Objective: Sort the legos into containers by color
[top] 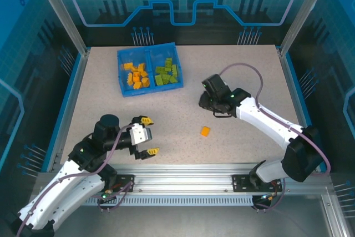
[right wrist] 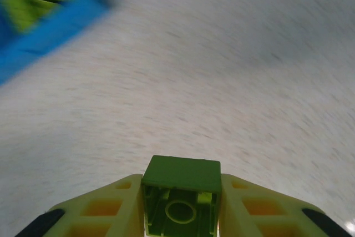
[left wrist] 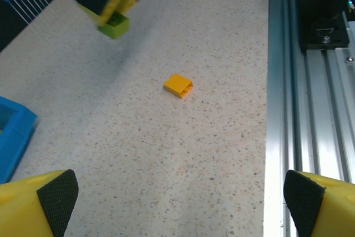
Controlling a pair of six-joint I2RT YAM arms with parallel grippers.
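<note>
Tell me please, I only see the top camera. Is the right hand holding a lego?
Observer: Yes. The right wrist camera shows a green lego pinched in the right hand.
Operator: Is it touching the table?
Observer: It doesn't look like it. In the left wrist camera the green lego seems lifted off the table, with a faint shadow below it.
</note>
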